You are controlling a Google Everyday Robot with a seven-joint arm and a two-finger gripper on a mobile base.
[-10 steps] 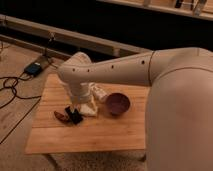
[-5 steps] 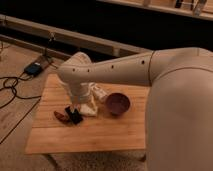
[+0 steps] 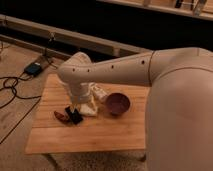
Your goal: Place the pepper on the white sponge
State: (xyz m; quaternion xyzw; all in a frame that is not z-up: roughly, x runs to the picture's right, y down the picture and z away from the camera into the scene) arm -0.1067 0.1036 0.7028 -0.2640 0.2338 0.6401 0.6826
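**Pickup stage: pepper on the table, not yet on the sponge**

We judge the task to be at its first step, the approach to the grasp. The pepper (image 3: pixel 60 116) lies on the table (image 3: pixel 100 136) near the left front part of the top, and it looks to us to be resting there rather than lifted. The white sponge (image 3: pixel 90 108) sits apart from it, toward 3 o'clock, with a flat black slab (image 3: pixel 75 118) between the two. The arm (image 3: pixel 115 72) reaches in from 3 o'clock and bends down at the wrist. The pincer (image 3: pixel 76 106) hangs well above the slab, just beside the sponge's 9 o'clock edge and a little toward 2 o'clock from the pepper. We cannot tell how wide the pincer stands, nor whether it has hold of anything, since it merges with the dark slab beneath it.

A purple bowl (image 3: pixel 117 104) stands at 3 o'clock of the sponge, and a narrower white item (image 3: pixel 98 92) lies at about 1 o'clock of it; neither belongs to the job.

Next, we think, the pincer must shift toward 8 o'clock, settle over the pepper's middle and close across its short width without catching the slab; then it must lift clear, carry toward 3 o'clock past the slab, and release on the sponge's top. The sponge is soft, so a low release seems wise to us, lest the curved pepper roll off.
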